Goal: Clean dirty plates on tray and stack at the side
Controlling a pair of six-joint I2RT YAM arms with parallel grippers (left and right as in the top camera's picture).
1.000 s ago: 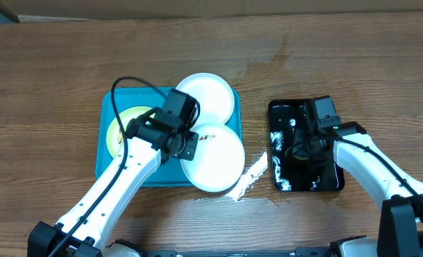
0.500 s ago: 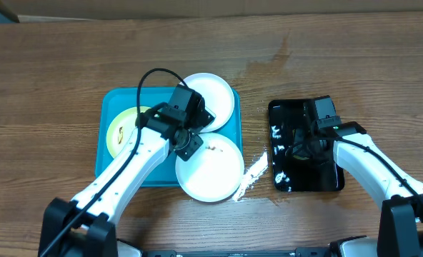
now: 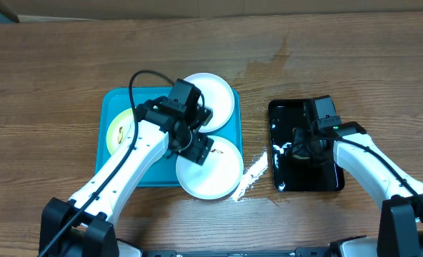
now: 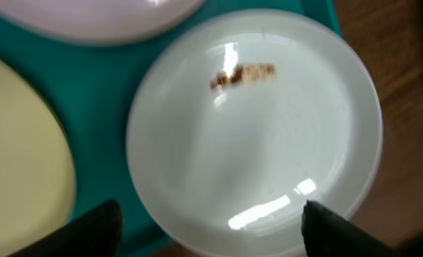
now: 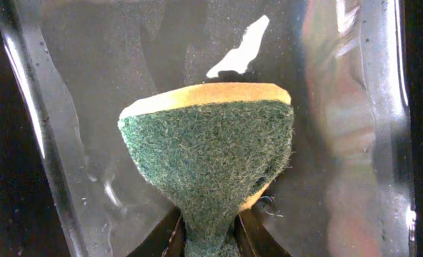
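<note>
The turquoise tray [image 3: 111, 168] holds a pale yellow-green plate [image 3: 117, 130] at its left. One white plate [image 3: 217, 96] lies over its far right corner. A second white plate [image 3: 215, 175], with a brown smear [image 4: 244, 73], rests across the tray's front right corner and overhangs the wood. My left gripper [image 3: 201, 146] hovers over this plate [image 4: 254, 143], open wide, fingertips [image 4: 90, 228] apart from it. My right gripper [image 3: 297, 146] is over the black tray [image 3: 326, 178], shut on a green and yellow sponge [image 5: 208, 157].
A white streak of glare lies on the wood between the lower plate and the black tray. The black tray's floor [image 5: 340, 107] is wet and shiny. A damp patch [image 3: 269, 64] marks the table behind.
My left gripper has opened and let go of the smeared white plate, which now lies a little nearer the front edge. The left wrist turned. The right arm has barely moved.
</note>
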